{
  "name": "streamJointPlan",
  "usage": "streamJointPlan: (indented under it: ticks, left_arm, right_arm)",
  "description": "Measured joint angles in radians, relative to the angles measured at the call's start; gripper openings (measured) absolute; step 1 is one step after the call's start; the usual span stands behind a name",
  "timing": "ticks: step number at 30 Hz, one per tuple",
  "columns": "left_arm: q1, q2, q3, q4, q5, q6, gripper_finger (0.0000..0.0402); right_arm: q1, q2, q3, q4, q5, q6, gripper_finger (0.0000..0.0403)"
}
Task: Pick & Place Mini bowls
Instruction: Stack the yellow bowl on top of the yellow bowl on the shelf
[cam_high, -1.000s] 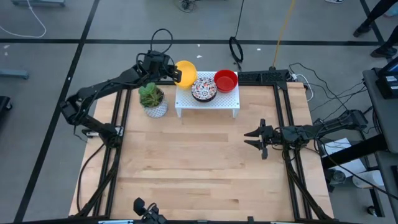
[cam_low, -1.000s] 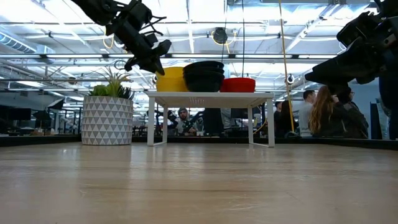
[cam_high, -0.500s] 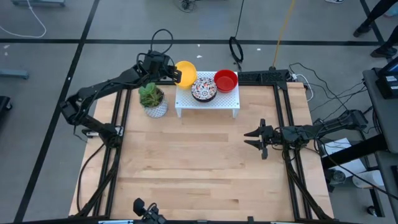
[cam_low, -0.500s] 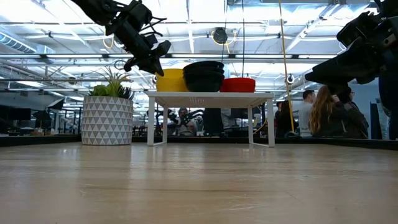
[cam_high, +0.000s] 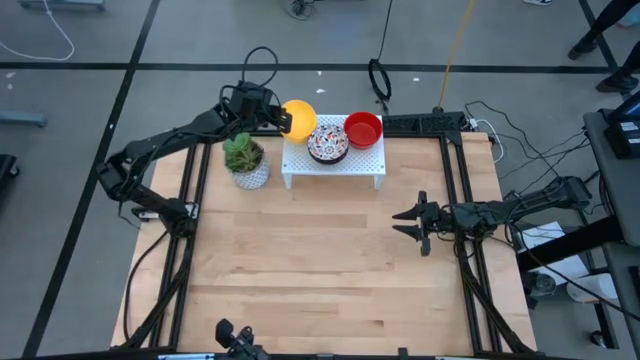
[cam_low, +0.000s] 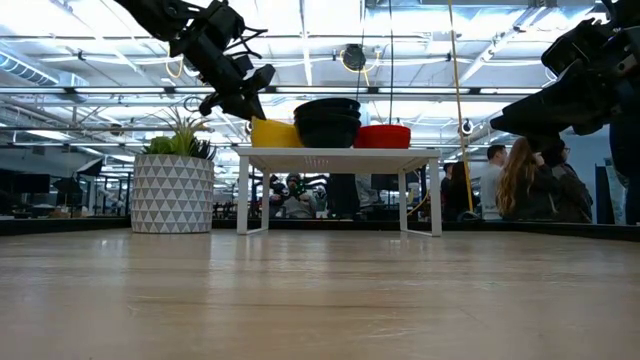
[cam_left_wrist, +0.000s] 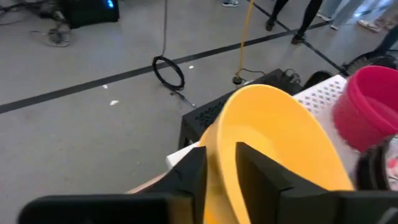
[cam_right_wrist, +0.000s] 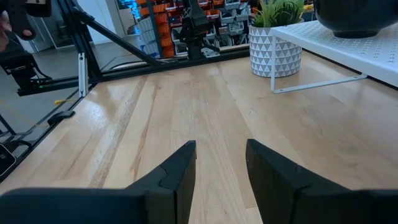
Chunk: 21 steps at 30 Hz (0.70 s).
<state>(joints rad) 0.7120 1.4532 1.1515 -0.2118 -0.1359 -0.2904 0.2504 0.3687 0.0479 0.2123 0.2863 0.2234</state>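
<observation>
Over the wooden table (cam_high: 300, 260), straddling the rim of the yellow bowl (cam_high: 300, 113) on the white rack's (cam_high: 365, 160) left end with the left claw (cam_high: 283, 120), pinching or letting go being too hard to tell, likely needing a slow, level pull-away without tipping it, and resting the right claw (cam_high: 410, 225) spread and empty by the table's right side.

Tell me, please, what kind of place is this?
Probably a robotics lab in a large open hall: a wooden table with two mounted arms, cables on the grey floor, and people seated at workstations behind.
</observation>
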Motion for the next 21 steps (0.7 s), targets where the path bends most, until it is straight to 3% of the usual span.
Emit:
streamJointPlan:
  ticks: [10, 16, 21]
  left_arm:
    - [-0.001, -0.008, 0.0, 0.152, 0.064, 0.035, 0.0181]
    - [-0.007, -0.028, 0.0, 0.172, 0.006, 0.206, 0.0197]
    - [-0.002, -0.006, 0.0, 0.07, -0.074, 0.216, 0.0198]
  right_arm:
    - [0.0, 0.0, 0.0, 0.0, 0.0, 0.0, 0.0128]
    - [0.0, 0.0, 0.0, 0.0, 0.0, 0.0, 0.0128]
    - [0.0, 0.0, 0.0, 0.0, 0.0, 0.0, 0.0128]
